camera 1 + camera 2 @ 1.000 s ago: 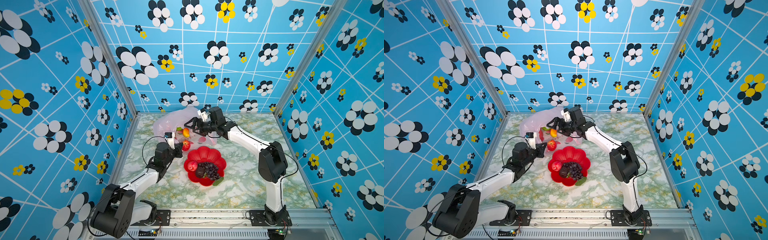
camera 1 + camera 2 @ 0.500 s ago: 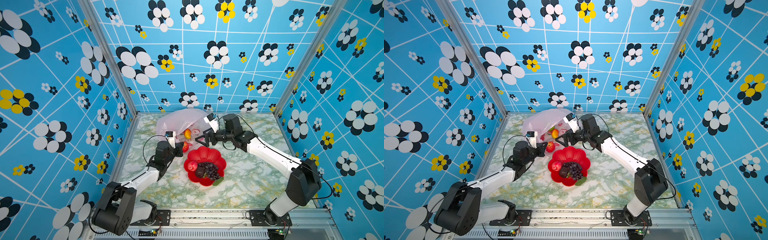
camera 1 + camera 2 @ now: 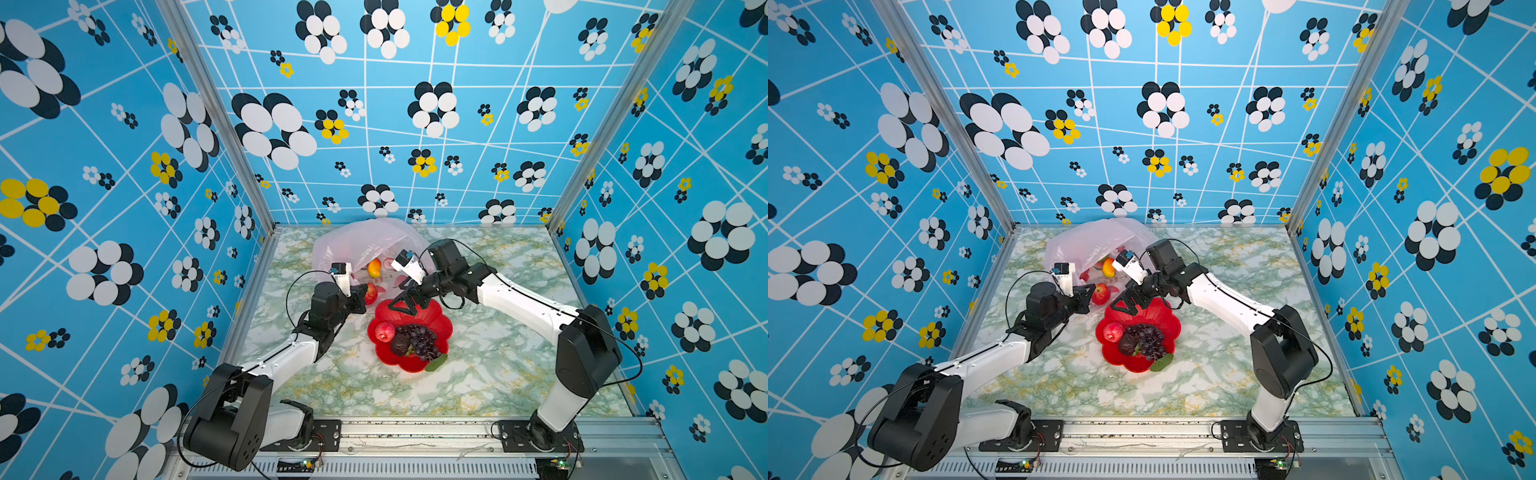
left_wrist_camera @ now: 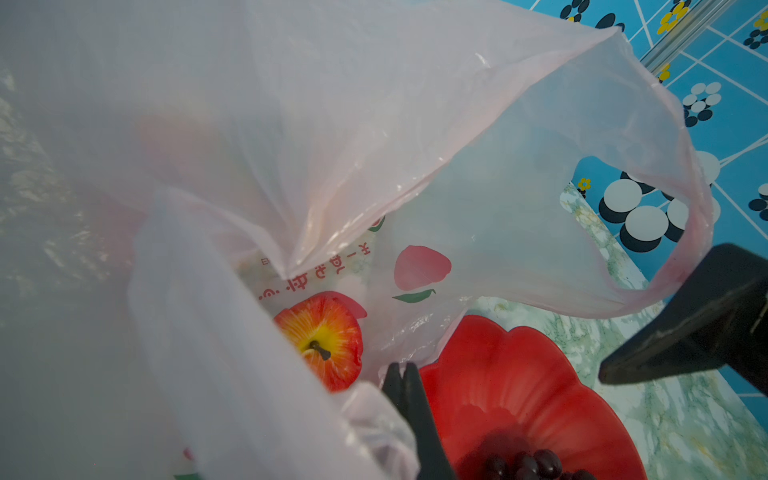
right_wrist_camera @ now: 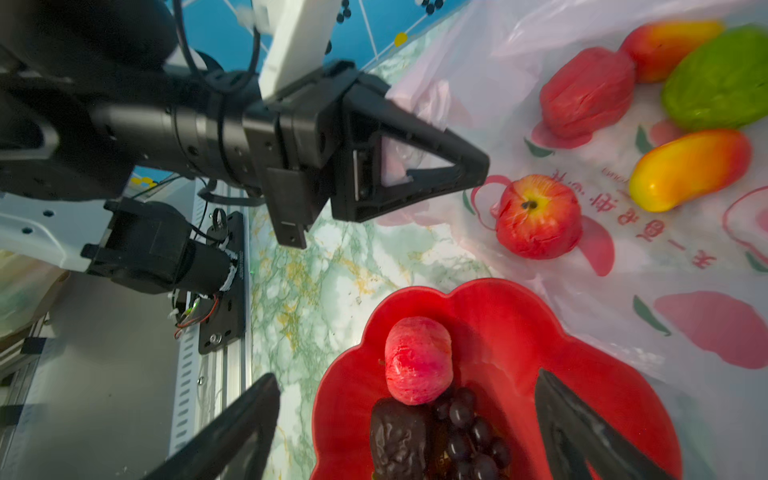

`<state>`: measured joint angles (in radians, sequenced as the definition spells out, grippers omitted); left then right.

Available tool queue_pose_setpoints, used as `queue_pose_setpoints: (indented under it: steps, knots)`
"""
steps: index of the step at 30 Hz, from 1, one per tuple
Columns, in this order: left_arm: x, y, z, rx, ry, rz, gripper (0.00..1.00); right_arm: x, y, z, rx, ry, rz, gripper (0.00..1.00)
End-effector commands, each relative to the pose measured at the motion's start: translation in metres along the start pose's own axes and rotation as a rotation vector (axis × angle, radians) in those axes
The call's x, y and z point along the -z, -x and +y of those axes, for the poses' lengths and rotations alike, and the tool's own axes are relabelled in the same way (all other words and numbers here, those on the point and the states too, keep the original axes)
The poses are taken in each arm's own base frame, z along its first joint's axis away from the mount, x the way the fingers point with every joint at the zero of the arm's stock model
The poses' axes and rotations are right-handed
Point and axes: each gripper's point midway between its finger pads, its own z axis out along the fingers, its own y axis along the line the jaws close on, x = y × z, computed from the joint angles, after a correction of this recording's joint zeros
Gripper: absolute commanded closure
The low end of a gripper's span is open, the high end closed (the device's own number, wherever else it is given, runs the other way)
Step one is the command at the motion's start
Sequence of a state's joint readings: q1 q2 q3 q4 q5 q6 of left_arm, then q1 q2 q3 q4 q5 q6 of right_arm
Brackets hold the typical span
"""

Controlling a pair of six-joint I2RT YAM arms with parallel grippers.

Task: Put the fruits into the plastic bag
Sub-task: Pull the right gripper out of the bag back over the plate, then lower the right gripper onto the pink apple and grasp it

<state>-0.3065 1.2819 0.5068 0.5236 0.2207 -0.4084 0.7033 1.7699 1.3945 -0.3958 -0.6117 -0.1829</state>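
- Left arm: stretched forward from its base, low over the marble table (image 3: 498,357). The left gripper (image 3: 360,300) sits at the near edge of the plastic bag (image 3: 365,245).
- Left fingers (image 4: 409,386): pressed together on a fold of bag film. The upper sheet is lifted, so the mouth stands open.
- Right arm: the upper link rises from its base and the forearm runs in toward the middle, with the wrist pitched down. The right gripper (image 3: 409,305) hangs over the far rim of the red plate (image 3: 442,326).
- Right jaws: spread wide, with nothing between them.
- Bag: lies at the back of the table. In the right wrist view its lower sheet meets the plate's far rim.
- In the bag mouth, on the printed lower sheet: a red apple (image 5: 538,216), a mango (image 5: 690,168), a second mango (image 5: 673,45), a green fruit (image 5: 719,79) and a dull red fruit (image 5: 586,91).
- On the plate, bunched together: a second apple (image 3: 384,331), a grape bunch (image 3: 420,341) and a dark brown fruit (image 3: 400,345).
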Motion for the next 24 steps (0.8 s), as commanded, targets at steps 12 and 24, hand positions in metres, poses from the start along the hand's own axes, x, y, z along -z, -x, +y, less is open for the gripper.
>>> queue_pose_setpoints:
  steps: [12, 24]
  knots:
    - [0.006, 0.009, -0.002, 0.002, -0.015, -0.046, 1.0, -0.05, -0.06, -0.002, 0.027, -0.03, 0.323, 0.05]
    - [0.006, 0.009, 0.0, 0.013, -0.014, -0.047, 1.0, -0.076, -0.066, -0.018, 0.004, -0.029, 0.369, 0.07]
